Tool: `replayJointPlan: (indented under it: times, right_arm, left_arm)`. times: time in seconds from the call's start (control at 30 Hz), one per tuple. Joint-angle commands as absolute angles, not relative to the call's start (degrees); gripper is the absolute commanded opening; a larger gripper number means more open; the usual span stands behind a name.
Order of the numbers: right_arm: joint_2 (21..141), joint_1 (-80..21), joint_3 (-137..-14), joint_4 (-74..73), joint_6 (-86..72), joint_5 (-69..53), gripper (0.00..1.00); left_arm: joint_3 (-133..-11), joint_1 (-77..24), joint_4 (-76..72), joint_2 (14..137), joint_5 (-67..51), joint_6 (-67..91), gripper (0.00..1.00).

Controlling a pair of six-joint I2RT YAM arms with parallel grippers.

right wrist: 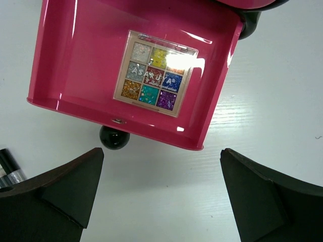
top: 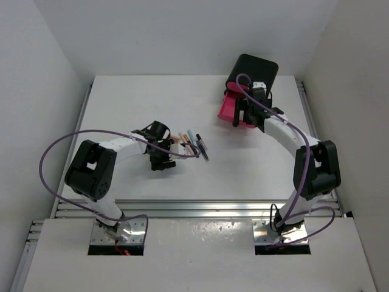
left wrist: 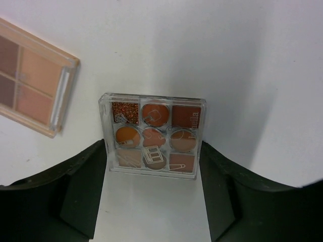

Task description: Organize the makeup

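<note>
Tabletop (top: 134, 103) from above: black box (top: 254, 70) sits at the far right corner with one pink drawer (top: 228, 108) pulled out toward the near edge. The right fingers (top: 237, 117) hang over the drawer's front. The left fingers (top: 163, 161) point down mid-tabletop, left of centre, with the pencils (top: 193, 145) lying loose just to their right. The palettes are hidden under the arm in this view. Left wrist view: orange-brown palette (left wrist: 154, 133), nine pans, lies flat on the tabletop between the left fingers. Each finger is right at a side edge. Contact looks made, but I cannot tell if it is actually clamped, and the palette is not lifted. A beige palette (left wrist: 35, 75) lies near it, apart and at an angle. Right wrist view: glitter palette (right wrist: 155, 73) lies flat inside the pink drawer, roughly centred, with the drawer's knob (right wrist: 114, 137) facing the camera. Right fingers are wide apart, holding nothing, just in front of the drawer and not touching it. Progress, judged: early. One palette is stowed and a second is at the grasp stage. The beige palette and all the pencils are still out, and the drawer is still open. No compact or sponge is visible in any view, so their status is unknown.
</note>
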State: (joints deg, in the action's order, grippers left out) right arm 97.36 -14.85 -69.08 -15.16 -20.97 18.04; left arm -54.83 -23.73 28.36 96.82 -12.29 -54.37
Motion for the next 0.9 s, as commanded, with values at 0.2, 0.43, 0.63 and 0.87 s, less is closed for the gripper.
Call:
replayJointPlan:
  times: [0.2, 0.43, 0.63, 0.87]
  right_arm:
    - [92.7, -15.0, -68.0, -13.5, -16.4, 12.2, 0.99]
    - [91.5, -15.0, -67.0, -13.6, -15.0, 8.2, 0.99]
    - [90.1, -15.0, -66.1, -13.3, -15.1, 7.8, 0.99]
    - [89.2, -19.2, -67.1, -13.8, -12.6, 5.8, 0.99]
  left_arm:
    - [-54.1, -23.6, 27.7, 98.1, -13.9, -56.1, 0.46]
    - [-55.7, -22.6, 31.0, 97.6, -16.3, -60.7, 0.49]
    - [-61.9, -20.2, 37.9, 97.6, -22.2, -61.9, 0.47]
    - [-68.6, -19.7, 41.9, 97.6, -21.6, -58.8, 0.46]
